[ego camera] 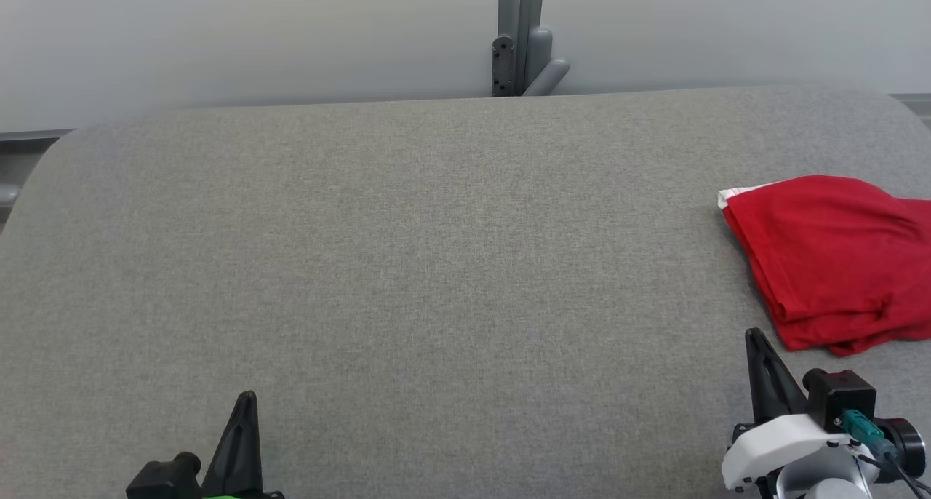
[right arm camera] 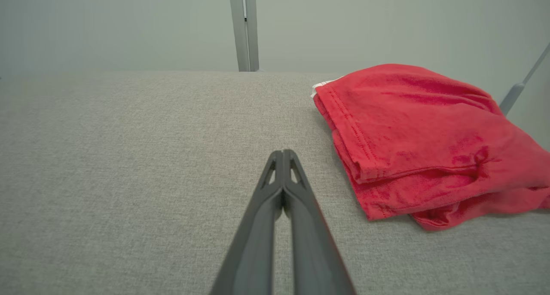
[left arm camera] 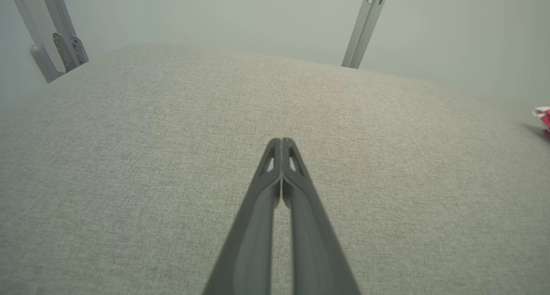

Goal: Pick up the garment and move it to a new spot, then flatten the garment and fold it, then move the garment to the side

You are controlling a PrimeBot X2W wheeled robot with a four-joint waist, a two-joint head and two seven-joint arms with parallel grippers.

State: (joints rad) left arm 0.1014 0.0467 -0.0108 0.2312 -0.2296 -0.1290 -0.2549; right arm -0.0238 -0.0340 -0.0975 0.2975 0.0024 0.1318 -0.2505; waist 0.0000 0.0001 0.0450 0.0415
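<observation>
A red garment [ego camera: 836, 259] with a white trim at its far left corner lies folded in layers at the right edge of the grey padded table [ego camera: 436, 266]. In the right wrist view the garment [right arm camera: 412, 136] sits just right of my right gripper [right arm camera: 282, 152], whose two dark fingers are pressed together and hold nothing. That right gripper [ego camera: 753, 333] stands near the garment's front left corner without touching it. My left gripper [ego camera: 247, 396] is at the lower left, far from the garment. Seen from the left wrist, the left gripper [left arm camera: 281, 140] is shut and empty above bare fabric.
A grey metal post with a bracket [ego camera: 520, 41] rises behind the table's far edge, against a pale wall. Grey frame struts [left arm camera: 56, 32] stand at the table's corners. A sliver of the garment [left arm camera: 543, 116] peeks in at the left wrist view's right edge.
</observation>
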